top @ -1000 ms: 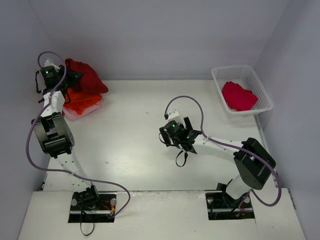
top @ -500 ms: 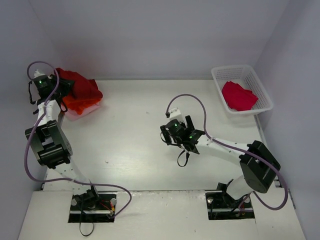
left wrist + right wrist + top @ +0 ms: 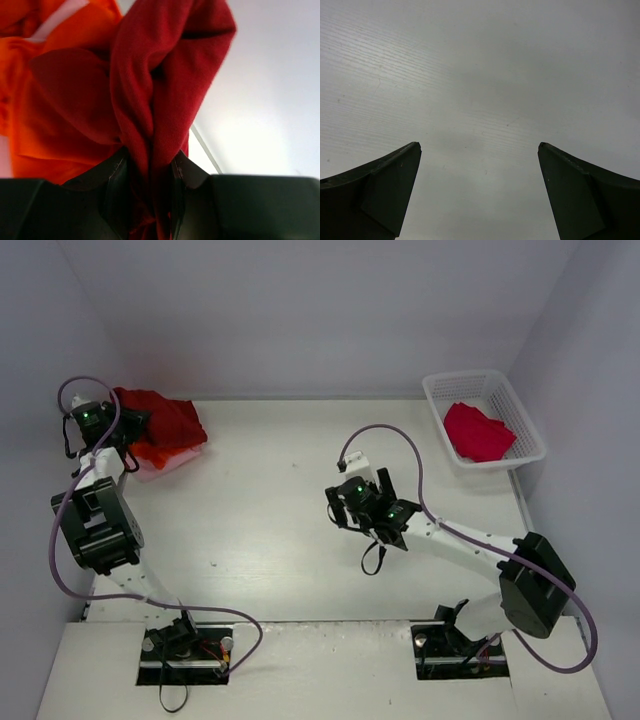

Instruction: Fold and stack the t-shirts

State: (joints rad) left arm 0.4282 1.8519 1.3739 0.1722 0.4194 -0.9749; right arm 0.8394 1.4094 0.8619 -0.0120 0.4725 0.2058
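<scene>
- Top external view: left gripper (image 3: 125,426), at the far left corner of the white worktop (image 3: 260,470), clenched on a large dark red cloth t-shirt (image 3: 168,418).
- The dark red shirt is bunched over bright orange cloth t-shirts (image 3: 160,452) in that corner.
- White plastic lattice basket (image 3: 436,390), far right corner, holding a crumpled crimson cloth t-shirt (image 3: 478,432).
- Right gripper (image 3: 380,482), over mid-worktop, jaws spread, holding nothing.
- Left wrist view: left gripper (image 3: 149,192), its black fingers (image 3: 117,187) pinching a gathered fold of the dark red t-shirt (image 3: 170,75); orange t-shirts (image 3: 20,125) behind, left.
- Right wrist view: right gripper (image 3: 480,190), fingers (image 3: 385,190) wide apart over the bare worktop (image 3: 480,75).
</scene>
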